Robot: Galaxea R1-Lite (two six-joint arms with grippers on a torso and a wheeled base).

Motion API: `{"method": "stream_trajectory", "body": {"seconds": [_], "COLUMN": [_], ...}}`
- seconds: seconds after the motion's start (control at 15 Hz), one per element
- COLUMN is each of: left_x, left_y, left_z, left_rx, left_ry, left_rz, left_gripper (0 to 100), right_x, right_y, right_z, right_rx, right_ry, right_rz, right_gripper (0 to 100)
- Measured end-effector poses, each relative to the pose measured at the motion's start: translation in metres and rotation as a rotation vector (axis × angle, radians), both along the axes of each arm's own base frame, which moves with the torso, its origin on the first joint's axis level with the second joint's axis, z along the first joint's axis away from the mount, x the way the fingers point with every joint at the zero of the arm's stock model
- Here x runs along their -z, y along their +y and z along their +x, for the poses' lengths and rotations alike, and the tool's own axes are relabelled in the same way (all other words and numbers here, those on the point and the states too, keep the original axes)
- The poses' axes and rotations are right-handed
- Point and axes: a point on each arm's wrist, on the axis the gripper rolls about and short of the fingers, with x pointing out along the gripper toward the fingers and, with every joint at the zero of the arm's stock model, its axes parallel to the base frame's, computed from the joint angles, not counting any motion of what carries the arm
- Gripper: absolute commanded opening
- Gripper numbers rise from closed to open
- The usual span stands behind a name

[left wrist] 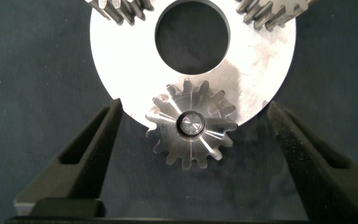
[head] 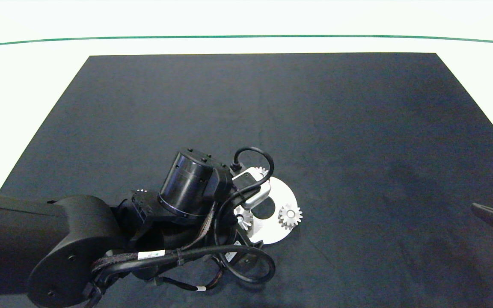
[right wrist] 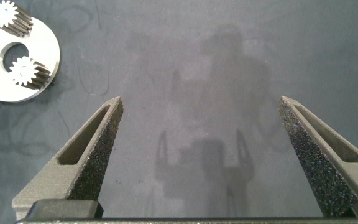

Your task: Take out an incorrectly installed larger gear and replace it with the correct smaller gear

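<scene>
Gears sit on a round white plate (left wrist: 260, 62), and the larger gear (left wrist: 191, 132) with long pointy teeth sits on a pin at the plate's edge, low in the middle of the left wrist picture. Our left gripper (left wrist: 191, 168) hangs over it, jaws spread wide and holding nothing, one on each side of the gear.

We think the step is to grab this gear. We should come down straight, keep the gear in the middle, squeeze on its teeth, then lift straight up off the pin.

Our right gripper (right wrist: 197, 155) waits over the dark surface (head: 357, 128) at the right edge of the head picture, jaws spread and holding nothing.
</scene>
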Motion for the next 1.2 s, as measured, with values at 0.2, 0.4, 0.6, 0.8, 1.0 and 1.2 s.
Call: {"method": "stream_trajectory", "body": {"seconds": [0.2, 0.4, 0.6, 0.8, 1.0, 1.2], "left_x": [0.0019, 0.0033, 0.0053, 0.0065, 0.0064, 0.0060], "left_y": [0.0002, -0.0010, -0.0020, -0.0026, -0.0032, -0.0041], "left_z": [0.0006, 0.0014, 0.0023, 0.0028, 0.0029, 0.0038], "left_rx": [-0.002, -0.001, -0.001, -0.001, 0.000, -0.001], "left_ry": [0.005, 0.007, 0.011, 0.013, 0.012, 0.012], "left_rz": [0.005, 0.007, 0.011, 0.014, 0.014, 0.014], "left_gripper": [83, 77, 71, 65, 59, 53], "right_x": [-0.0001, -0.0004, -0.0003, -0.0004, -0.0003, -0.0003], "right_y": [0.0001, 0.0000, 0.0000, 0.0000, 0.0000, 0.0000], "right_z": [0.0000, 0.0001, 0.0001, 0.0001, 0.0001, 0.0001], "right_rx": [-0.001, 0.000, 0.001, 0.000, 0.000, 0.000], "right_ry": [-0.001, -0.004, -0.003, -0.004, -0.003, -0.003], "right_rz": [0.001, -0.001, -0.001, -0.001, -0.002, -0.003], "right_gripper": [100, 100, 100, 100, 100, 100]}}
